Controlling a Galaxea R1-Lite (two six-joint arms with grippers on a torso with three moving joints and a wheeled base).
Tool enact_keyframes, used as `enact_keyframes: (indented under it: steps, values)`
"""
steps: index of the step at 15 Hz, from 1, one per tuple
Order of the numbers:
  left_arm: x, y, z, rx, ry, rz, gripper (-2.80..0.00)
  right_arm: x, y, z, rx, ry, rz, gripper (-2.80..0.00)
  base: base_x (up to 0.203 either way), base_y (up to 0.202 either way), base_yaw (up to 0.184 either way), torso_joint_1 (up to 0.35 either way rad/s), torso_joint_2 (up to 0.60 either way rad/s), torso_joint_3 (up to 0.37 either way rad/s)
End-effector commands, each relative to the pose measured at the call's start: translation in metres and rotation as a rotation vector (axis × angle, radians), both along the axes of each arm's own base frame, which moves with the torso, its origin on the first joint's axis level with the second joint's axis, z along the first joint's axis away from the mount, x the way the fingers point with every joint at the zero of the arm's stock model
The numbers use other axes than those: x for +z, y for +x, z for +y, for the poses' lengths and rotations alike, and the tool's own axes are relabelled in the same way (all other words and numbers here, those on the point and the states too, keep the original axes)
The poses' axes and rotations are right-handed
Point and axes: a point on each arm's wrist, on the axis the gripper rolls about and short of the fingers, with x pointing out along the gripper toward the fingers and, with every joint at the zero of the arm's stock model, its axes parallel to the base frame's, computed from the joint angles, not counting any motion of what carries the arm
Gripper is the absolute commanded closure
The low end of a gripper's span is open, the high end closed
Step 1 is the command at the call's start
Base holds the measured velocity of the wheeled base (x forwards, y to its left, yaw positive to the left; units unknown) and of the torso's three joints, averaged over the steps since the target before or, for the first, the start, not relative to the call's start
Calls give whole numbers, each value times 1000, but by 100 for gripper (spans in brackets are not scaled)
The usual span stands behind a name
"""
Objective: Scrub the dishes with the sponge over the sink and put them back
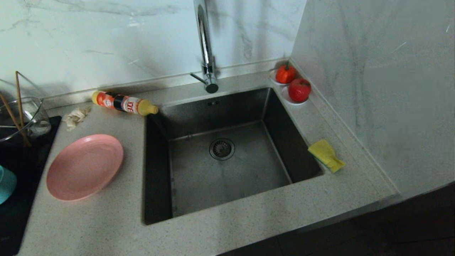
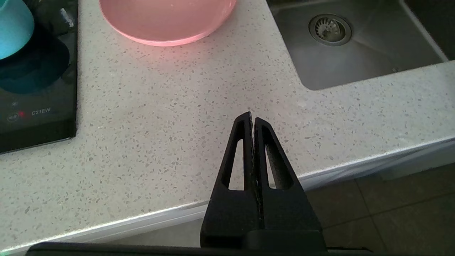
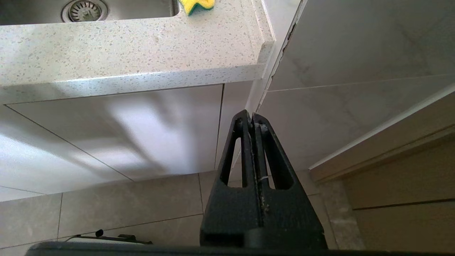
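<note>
From the head view neither arm shows, only the speckled desk [image 1: 249, 217] with the sink [image 1: 227, 160] set into it, its drain strainer [image 1: 221, 148] in the middle of the floor and the chrome tap [image 1: 205, 46] rising behind. The pink plate [image 1: 84, 166] lies flat on the desk to the left of the sink, and the teal bowl [image 1: 6, 183] sits at the far left edge on the black cooktop [image 1: 21, 213]. The sponge [image 1: 326, 155] rests yellow face up on the desk just beside the sink's right rim. This view alone also shows a detergent bottle [image 1: 124, 103] lying on its side behind the plate, a beige rag [image 1: 75, 117], a glass cup [image 1: 26, 117] with chopsticks [image 1: 18, 99], and two red fruits [image 1: 293, 83] on saucers in the back right corner.

The left wrist view adds the left hand [image 2: 252, 117], fingers pressed together and holding nothing, above the desk's front edge, with the plate and bowl beyond it.

The right wrist view shows the right hand [image 3: 249, 115], likewise pressed closed and empty, low in front of the white cabinet [image 3: 124, 131] below the desk, the sponge well beyond it.
</note>
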Motion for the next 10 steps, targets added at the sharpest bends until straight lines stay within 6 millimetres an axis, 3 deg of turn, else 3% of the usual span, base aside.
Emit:
enact_keyframes:
  steps: [1, 10]
  values:
    - [0, 0, 0, 1, -1, 0, 0, 0, 0, 0, 1, -4, 1, 0, 0, 0, 0, 0, 0, 0]
    - [0, 0, 0, 2, -1, 0, 0, 0, 0, 0, -19, 47, -1, 0, 0, 0, 0, 0, 0, 0]
